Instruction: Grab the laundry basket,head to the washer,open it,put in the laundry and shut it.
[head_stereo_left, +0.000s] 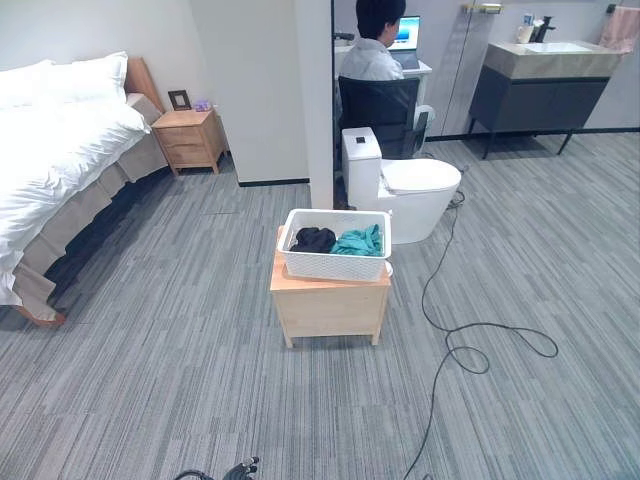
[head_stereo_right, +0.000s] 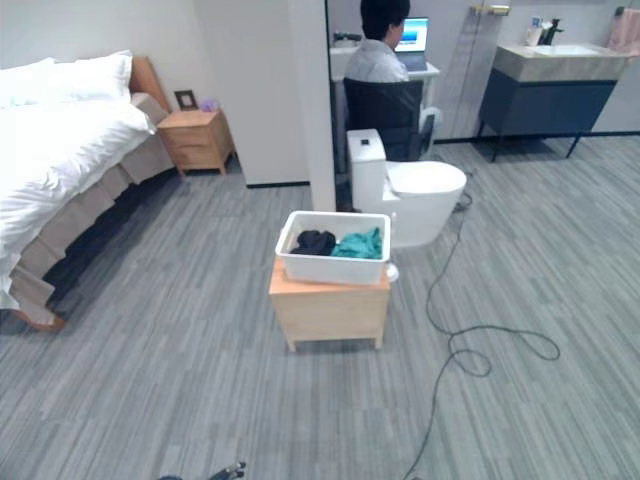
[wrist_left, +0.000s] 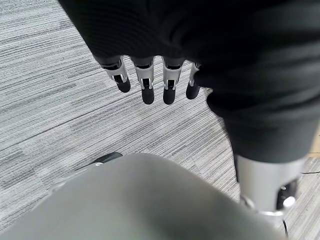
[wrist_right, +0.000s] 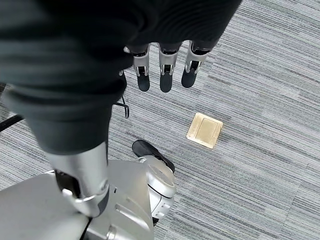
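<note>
A white laundry basket (head_stereo_left: 334, 262) stands on a low wooden stool (head_stereo_left: 329, 305) in the middle of the room, some way ahead of me. Dark cloth (head_stereo_left: 313, 239) and teal cloth (head_stereo_left: 357, 241) lie inside it. My left hand (wrist_left: 155, 80) hangs over grey carpet with relaxed fingers and holds nothing. My right hand (wrist_right: 165, 65) hangs the same way above the carpet, fingers relaxed and empty. Both hands are far from the basket.
A bed (head_stereo_left: 60, 150) and a nightstand (head_stereo_left: 190, 138) are at the left. A white toilet (head_stereo_left: 405, 185) stands just behind the stool beside a wall end (head_stereo_left: 318, 100). A person (head_stereo_left: 372, 50) sits at a desk beyond. A vanity (head_stereo_left: 545, 85) is far right. A brass floor plate (wrist_right: 204, 130) lies under my right hand.
</note>
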